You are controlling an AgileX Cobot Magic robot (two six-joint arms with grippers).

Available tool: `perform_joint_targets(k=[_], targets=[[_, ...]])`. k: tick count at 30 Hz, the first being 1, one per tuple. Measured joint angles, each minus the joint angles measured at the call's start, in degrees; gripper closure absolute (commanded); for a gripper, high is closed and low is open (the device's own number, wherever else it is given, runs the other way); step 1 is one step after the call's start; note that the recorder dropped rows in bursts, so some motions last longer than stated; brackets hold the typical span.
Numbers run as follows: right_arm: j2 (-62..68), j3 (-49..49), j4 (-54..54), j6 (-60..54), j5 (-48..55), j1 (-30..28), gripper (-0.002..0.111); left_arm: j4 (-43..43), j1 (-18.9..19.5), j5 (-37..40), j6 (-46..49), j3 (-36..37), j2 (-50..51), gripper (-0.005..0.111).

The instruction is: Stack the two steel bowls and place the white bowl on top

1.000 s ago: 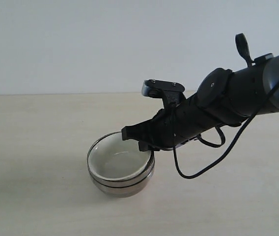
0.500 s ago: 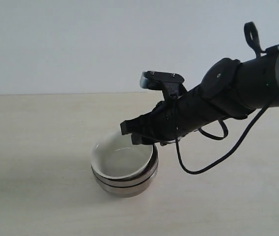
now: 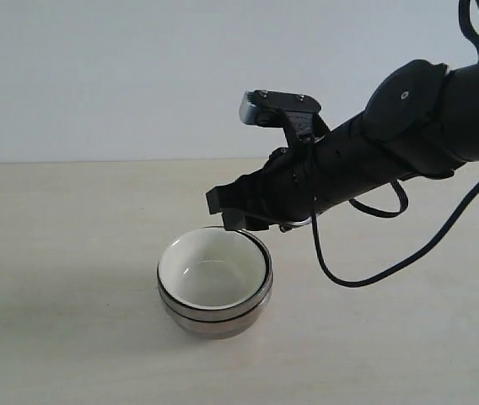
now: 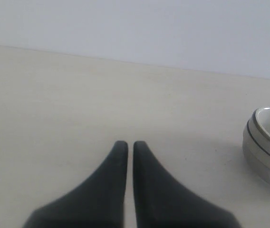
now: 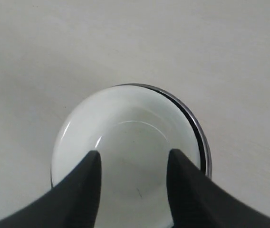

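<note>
Left gripper [image 4: 127, 147]: only in its own wrist view. Jaws closed with a hairline gap, holding nothing, well above bare desk [image 4: 54, 95]. The bowl stack is off to its side, well apart.

Stack: the two steel bowls [image 3: 214, 314] are nested, upright on the desk [image 3: 54, 253], a bit left of centre in the exterior view. Two rim bands show, one above the other. The white bowl [image 3: 214, 272] sits inside the upper one, level, its rim just proud of the steel and its inside empty. The right wrist view shows the same, with the white bowl [image 5: 125, 133] ringed by a steel rim [image 5: 200, 137] on one side.

Right gripper [image 3: 224, 215]: reaches in from the right, angled down, tips just above the stack's far rim and looking clear of it. Jaws part open, nothing held. In its wrist view the two fingers [image 5: 85, 180] straddle the white bowl's interior.

A black cable [image 3: 366, 274] loops under that arm. Plain wall [image 3: 96, 76] behind.
</note>
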Motion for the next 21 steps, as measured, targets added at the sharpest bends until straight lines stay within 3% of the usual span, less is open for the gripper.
perform_joint_targets(k=[11, 13, 18, 21], targets=[[0.0, 0.0, -2.9, 0.0, 2.5, 0.0, 0.071, 0.0, 0.0, 0.0, 0.0, 0.0, 0.0, 0.103], [-0.1, 0.6, -2.9, 0.0, 2.0, 0.0, 0.077, 0.0, 0.0, 0.0, 0.0, 0.0, 0.0, 0.103], [-1.4, 5.4, -2.9, 0.0, -3.4, 0.0, 0.105, 0.0, 0.0, 0.0, 0.0, 0.0, 0.0, 0.103], [-3.9, 10.3, -1.6, 0.0, -8.9, 0.0, 0.108, 0.0, 0.0, 0.0, 0.0, 0.0, 0.0, 0.103]])
